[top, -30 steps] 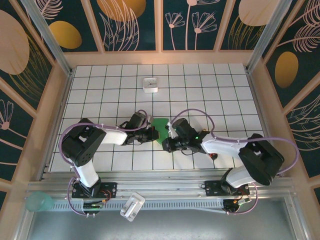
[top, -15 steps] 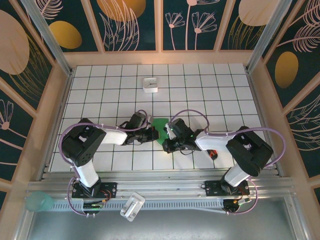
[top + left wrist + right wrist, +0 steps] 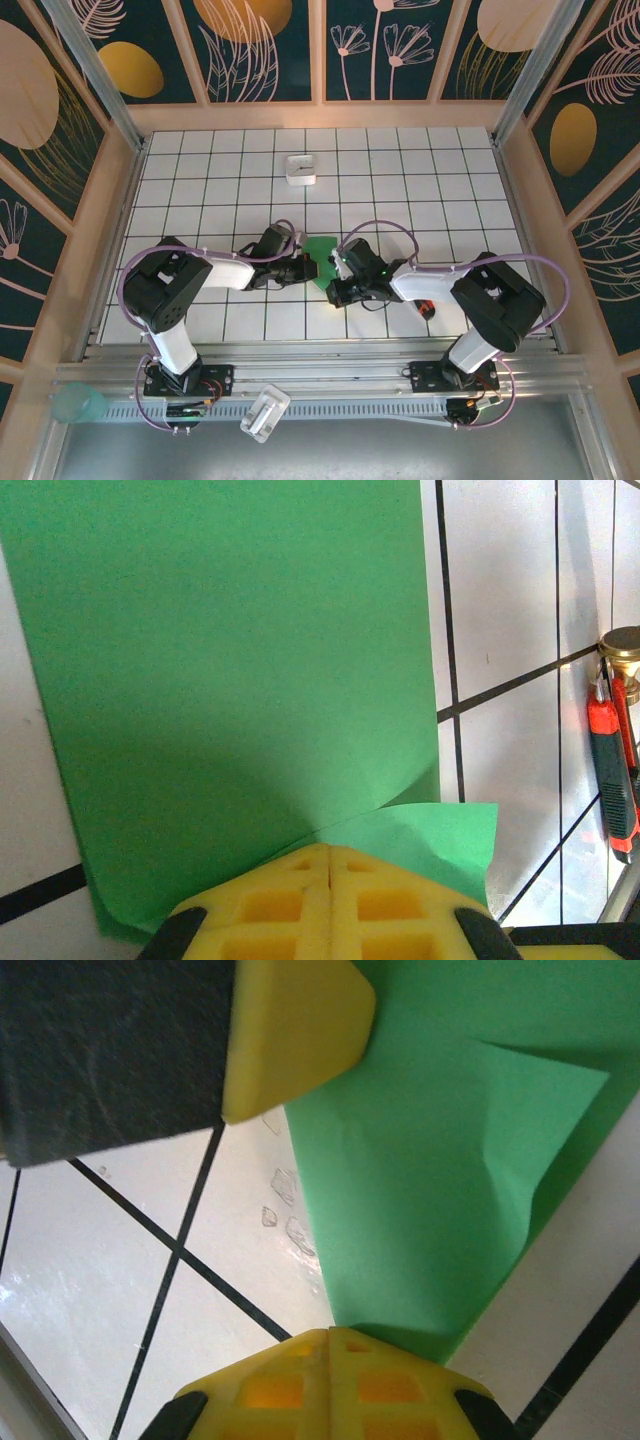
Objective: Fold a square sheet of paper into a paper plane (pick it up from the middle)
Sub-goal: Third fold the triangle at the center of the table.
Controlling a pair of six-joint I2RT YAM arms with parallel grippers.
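Left gripper (image 3: 306,268): yellow fingers (image 3: 270,905) pressed flat together, no gap along the seam, pinching a turned-up corner of the square sheet of paper (image 3: 230,660). Ahead of that gripper, bright green paper spread flat over the white tiled tabletop (image 3: 500,600), with one lighter flap creased up just right of the fingertips. Farther to its right, well apart from the sheet, a red-and-black utility knife (image 3: 615,780) lying beside a grid line.

Right gripper (image 3: 330,1332): fingers likewise closed tight, tips meeting at the near edge of the green sheet. Nipped between them or merely lying beneath them, not possible to tell. Ahead and to the right of this gripper, the sheet with a shallow crease and a bent edge. Ahead and to the left, one yellow finger (image 3: 290,1030) of the left gripper at the sheet's far corner.

From above: both grippers low over the tabletop, pointed toward each other, the sheet between them and reaching both. Beyond the two, well apart from them and from the sheet, a small white box (image 3: 301,169).
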